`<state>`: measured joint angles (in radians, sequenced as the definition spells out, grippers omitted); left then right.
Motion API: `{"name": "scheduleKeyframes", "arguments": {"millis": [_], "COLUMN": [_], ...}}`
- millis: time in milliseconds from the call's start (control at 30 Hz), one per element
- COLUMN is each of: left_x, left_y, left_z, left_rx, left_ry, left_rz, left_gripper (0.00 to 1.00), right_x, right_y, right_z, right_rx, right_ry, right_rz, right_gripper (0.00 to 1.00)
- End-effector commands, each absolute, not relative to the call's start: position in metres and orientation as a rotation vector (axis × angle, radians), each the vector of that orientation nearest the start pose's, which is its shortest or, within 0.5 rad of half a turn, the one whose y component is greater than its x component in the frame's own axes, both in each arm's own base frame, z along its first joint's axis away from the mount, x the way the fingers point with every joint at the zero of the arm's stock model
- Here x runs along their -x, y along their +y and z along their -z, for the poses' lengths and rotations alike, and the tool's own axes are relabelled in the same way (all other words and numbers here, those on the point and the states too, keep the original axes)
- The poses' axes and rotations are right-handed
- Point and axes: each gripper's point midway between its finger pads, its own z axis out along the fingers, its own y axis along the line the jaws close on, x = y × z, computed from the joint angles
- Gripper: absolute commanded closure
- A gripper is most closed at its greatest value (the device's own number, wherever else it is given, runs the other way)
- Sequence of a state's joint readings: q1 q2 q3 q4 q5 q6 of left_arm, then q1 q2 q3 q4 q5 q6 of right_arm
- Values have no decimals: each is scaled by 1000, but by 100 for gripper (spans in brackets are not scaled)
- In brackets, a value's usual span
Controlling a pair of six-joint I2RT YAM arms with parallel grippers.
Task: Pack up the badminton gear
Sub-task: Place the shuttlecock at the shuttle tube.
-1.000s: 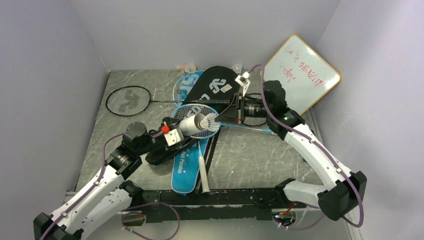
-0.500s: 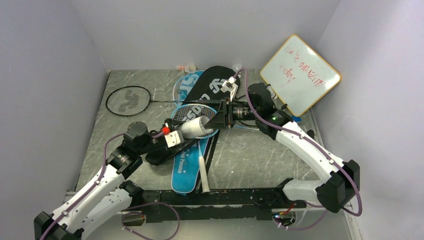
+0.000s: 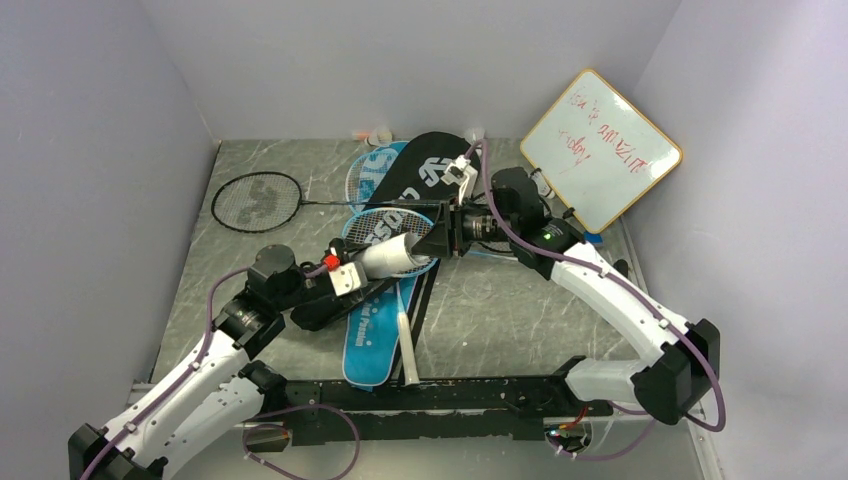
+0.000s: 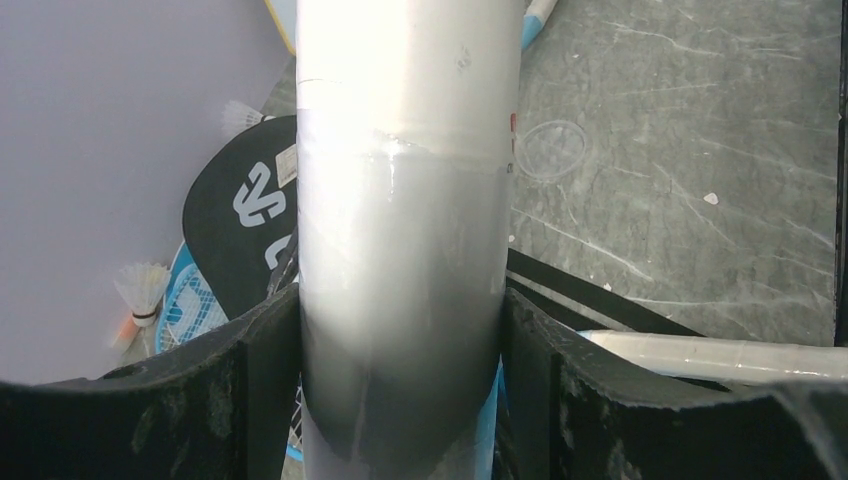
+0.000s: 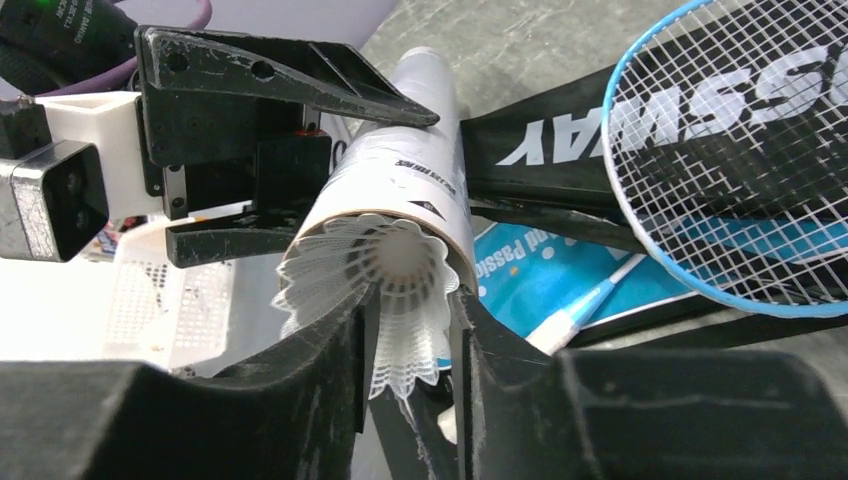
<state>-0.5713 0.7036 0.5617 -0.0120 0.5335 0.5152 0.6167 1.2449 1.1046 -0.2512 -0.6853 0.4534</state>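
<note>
The left gripper is clamped on the long white tube, one black finger pressed flat to each side of it, and holds it slanted above the middle of the table with the open mouth turned toward the right arm. A white shuttlecock sits in that mouth, its body inside the rim and its feathered skirt spilling out and down. The right gripper is right at the tube's end. Its fingers stand part-way apart, one on each side of the hanging skirt and close against it, but whether they actually pinch the feathers I cannot tell. Under the tube lies the light-blue-framed racket, its strung head resting on the bags and its white-gripped handle pointing toward the near edge. The blue bag lies lengthwise beneath it, and the black bag lies across the blue one with its rounded head toward the back wall. The black-framed racket lies flat on the left of the table, its handle reaching across the bags to the right gripper. Two more shuttlecocks rest at the foot of the back wall — one behind the blue bag, the other just beyond the black bag's head. The orange-rimmed whiteboard leans in the far right corner.
</note>
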Motion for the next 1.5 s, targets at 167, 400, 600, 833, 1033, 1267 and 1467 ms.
{"name": "scheduleKeyframes", "arguments": {"millis": [167, 400, 600, 833, 1033, 1267, 1467], "left_x": [-210, -207, -207, -205, -204, -249, -268], "left_y": [-224, -225, -224, -225, -226, -186, -145], "left_z": [-275, -277, -278, -278, -279, -270, -266], "left_rx": [-1185, -1188, -1184, -1186, -1185, -973, -795], "left_ry": [1099, 1087, 1083, 1079, 1077, 1306, 1448], "left_rz": [474, 485, 483, 493, 500, 254, 66], "left_gripper": [48, 48, 48, 48, 48, 48, 47], "right_x": [-234, -223, -214, -218, -222, -248, -288], "right_y": [287, 295, 307, 326, 329, 295, 250], "right_z": [-306, -295, -284, -261, -270, -302, -299], "right_rx": [600, 654, 682, 643, 631, 460, 175], "right_ry": [1939, 1957, 1966, 2003, 1968, 1899, 1924], "right_rz": [-1140, -1228, -1317, -1318, -1313, -1062, -763], "right_gripper": [44, 40, 38, 39, 38, 27, 27]}}
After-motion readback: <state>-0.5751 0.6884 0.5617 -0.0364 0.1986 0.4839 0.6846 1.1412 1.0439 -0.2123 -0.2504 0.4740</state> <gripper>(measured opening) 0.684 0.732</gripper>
